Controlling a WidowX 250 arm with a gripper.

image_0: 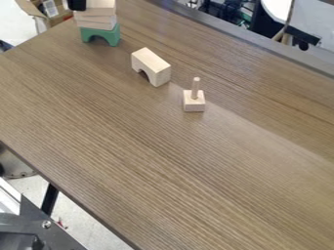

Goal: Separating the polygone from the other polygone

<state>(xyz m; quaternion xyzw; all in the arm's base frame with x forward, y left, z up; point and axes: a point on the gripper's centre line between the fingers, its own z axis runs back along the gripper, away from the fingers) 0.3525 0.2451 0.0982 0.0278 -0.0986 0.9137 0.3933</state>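
Two arched blocks: one was green, at the foot of the stack; the other, a plain wooden arch block (pixel 155 63), stood on the worktop (pixel 163 161) by itself, its notch facing down and its top slanting away from me.
Stack: near the worktop's far left corner, the green arch block (pixel 111 35) carried light wooden blocks (pixel 96 19), piled one on another, the top one cut off by the edge of my view.
Gripper: a black part of the gripper (pixel 76 5) showed at the left side of the stack's upper end; whether its jaws were released or clenched on a block, I could not tell.
Peg piece: a square wooden base with an upright round peg (pixel 194 100) stood near the plain arch, apart from it, farther to the right and nearer to me.
Worktop: brown, with streaked wood grain.
Floor side: an open cardboard box (pixel 36 12) lay beyond the upper left edge.
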